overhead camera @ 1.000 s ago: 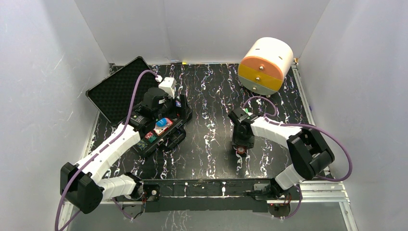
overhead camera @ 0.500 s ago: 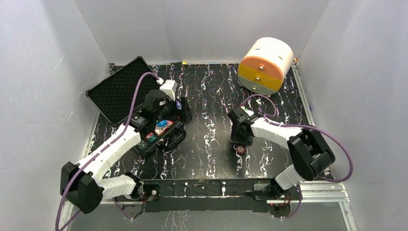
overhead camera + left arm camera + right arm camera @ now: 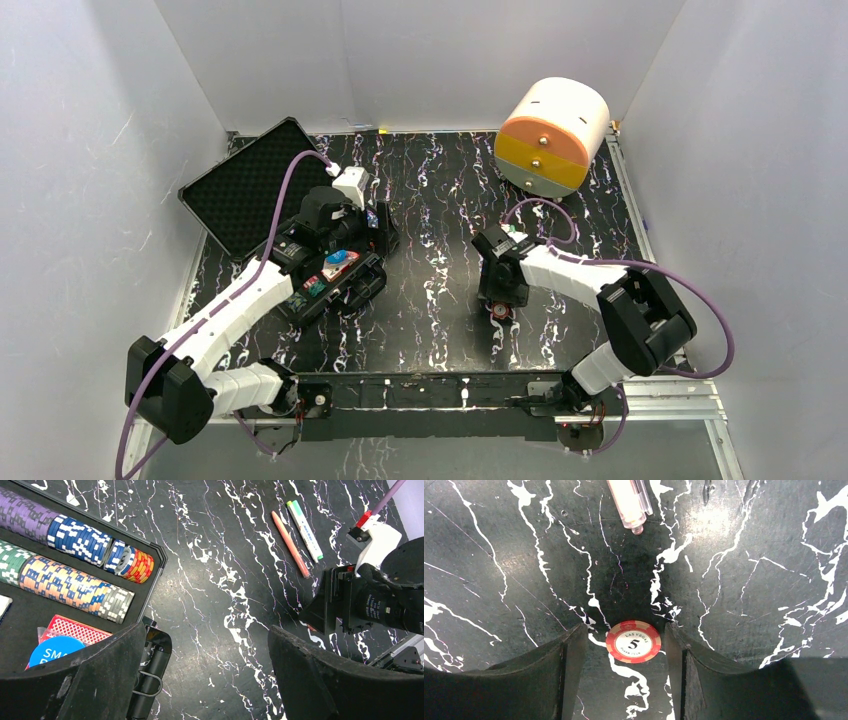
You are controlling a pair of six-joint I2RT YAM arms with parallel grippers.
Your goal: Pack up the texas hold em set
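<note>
The black case (image 3: 352,291) lies open at the left, its foam lid (image 3: 245,195) tilted back. In the left wrist view it holds rows of multicoloured chips (image 3: 75,582), a red-backed deck (image 3: 75,629) and a blue round button (image 3: 55,650). My left gripper (image 3: 206,635) is open and empty, over the table just right of the case's latch edge; it also shows in the top view (image 3: 378,225). A single red "5" chip (image 3: 633,641) lies flat on the table (image 3: 499,311). My right gripper (image 3: 624,628) is open, one finger on each side of the chip, not touching it.
A red pen (image 3: 290,543) and a green-capped pen (image 3: 304,523) lie on the black marbled table beyond the right arm. A clear pen tip (image 3: 629,502) lies just ahead of the red chip. A big orange-and-white cylinder (image 3: 552,135) stands at the back right. White walls enclose the table.
My left gripper has hardly moved. My right gripper has stayed over the red chip, with only a slight shift.
</note>
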